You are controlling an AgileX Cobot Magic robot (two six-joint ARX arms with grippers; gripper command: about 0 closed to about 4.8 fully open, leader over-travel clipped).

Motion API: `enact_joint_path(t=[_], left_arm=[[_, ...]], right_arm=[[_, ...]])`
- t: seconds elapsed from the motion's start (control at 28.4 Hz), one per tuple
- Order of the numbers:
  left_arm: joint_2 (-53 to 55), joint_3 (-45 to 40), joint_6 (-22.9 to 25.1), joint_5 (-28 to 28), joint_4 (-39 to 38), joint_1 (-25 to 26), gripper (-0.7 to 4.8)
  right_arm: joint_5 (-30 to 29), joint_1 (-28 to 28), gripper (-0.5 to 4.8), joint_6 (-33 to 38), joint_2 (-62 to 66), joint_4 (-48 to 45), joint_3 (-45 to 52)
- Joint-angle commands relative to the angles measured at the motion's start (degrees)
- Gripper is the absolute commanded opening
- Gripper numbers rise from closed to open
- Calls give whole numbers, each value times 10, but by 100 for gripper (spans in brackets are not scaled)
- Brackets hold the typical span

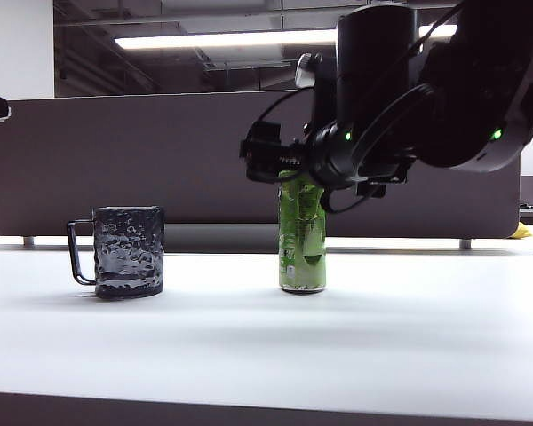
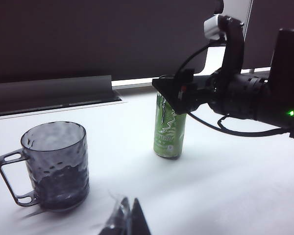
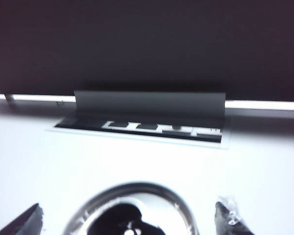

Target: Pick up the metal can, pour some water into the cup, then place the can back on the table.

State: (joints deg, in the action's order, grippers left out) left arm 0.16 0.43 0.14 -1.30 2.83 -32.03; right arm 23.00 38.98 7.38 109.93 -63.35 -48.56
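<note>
Starting nearest you, note the left gripper [image 2: 125,221]: only its tips show at the frame edge, seemingly pressed together, holding nothing and parked clear of the work. On the table [image 1: 266,346], the cup [image 1: 127,251] stands left with its handle outward, the metal can [image 1: 303,238] upright just right of centre, apart, leaving pouring room. The right gripper [image 3: 130,218] straddles the can's top, jaws spread wide, not yet clamped. Beyond, the divider panel [image 1: 160,160] blocks the background. You cannot see any water level; the can's top is hidden in the exterior view.

Ceiling strip light [image 1: 222,39] backlights | table [image 1: 266,346] glare | arms silhouetted
</note>
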Motion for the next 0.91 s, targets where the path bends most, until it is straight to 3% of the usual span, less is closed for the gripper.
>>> enact_joint_path(t=[0.04, 0.74, 0.84, 0.91], left_arm=[[1, 1, -2, 0, 7, 0, -5], [1, 1, -2, 0, 7, 0, -5], [1, 1, -2, 0, 7, 0, -5], [1, 1, -2, 0, 7, 0, -5]], right_arm=[[16, 1, 479, 1, 7, -7, -4], [13, -2, 479, 15, 27, 15, -4], [13, -2, 457, 14, 27, 17, -4], [13, -2, 401, 14, 27, 19, -4]])
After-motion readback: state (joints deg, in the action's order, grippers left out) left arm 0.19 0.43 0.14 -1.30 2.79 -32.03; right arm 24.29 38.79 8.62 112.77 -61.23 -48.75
